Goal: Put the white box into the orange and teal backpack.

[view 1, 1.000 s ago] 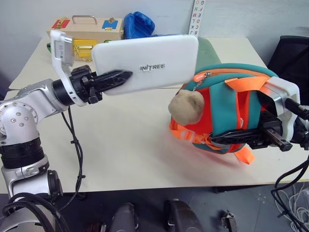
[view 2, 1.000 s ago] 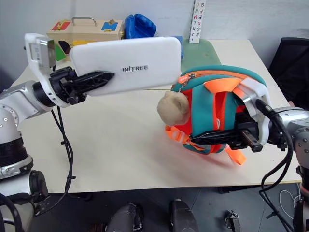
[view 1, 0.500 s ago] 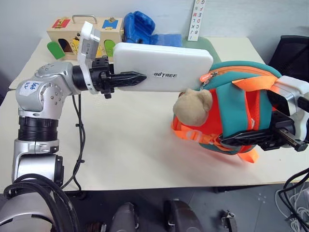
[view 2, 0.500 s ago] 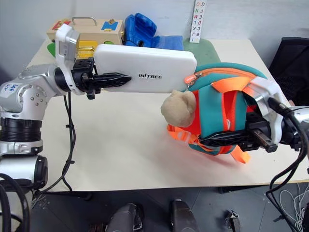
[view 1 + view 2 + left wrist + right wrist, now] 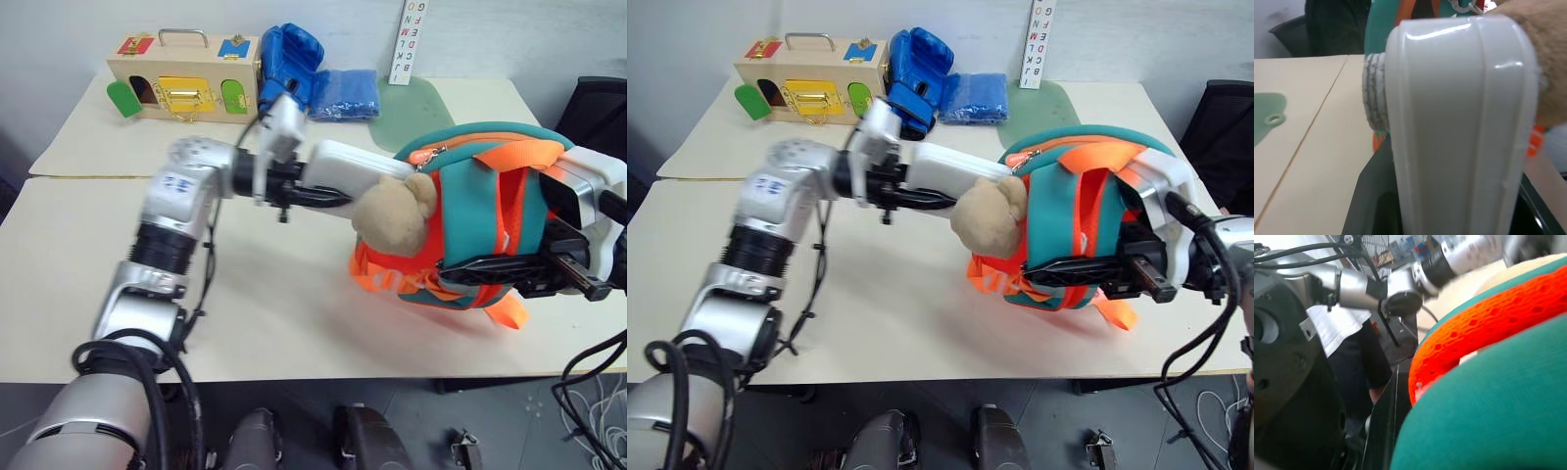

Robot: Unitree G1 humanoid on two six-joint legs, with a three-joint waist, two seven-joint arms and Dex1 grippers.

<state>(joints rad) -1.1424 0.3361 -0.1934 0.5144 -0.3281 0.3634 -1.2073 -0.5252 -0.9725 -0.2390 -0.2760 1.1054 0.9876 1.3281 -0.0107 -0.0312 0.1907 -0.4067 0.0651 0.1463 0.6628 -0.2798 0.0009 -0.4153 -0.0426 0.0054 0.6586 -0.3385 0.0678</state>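
Left eye view: our left gripper (image 5: 328, 196) holds the white box (image 5: 348, 168) at the backpack (image 5: 470, 211) opening; our right gripper (image 5: 490, 266) clamps the backpack.

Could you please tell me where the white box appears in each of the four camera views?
Left eye view: white box at centre, far end behind the plush bear.
Right eye view: centre, left of the backpack.
Left wrist view: close up, centre.
Right wrist view: cannot make it out.
Shared landmark: the backpack.
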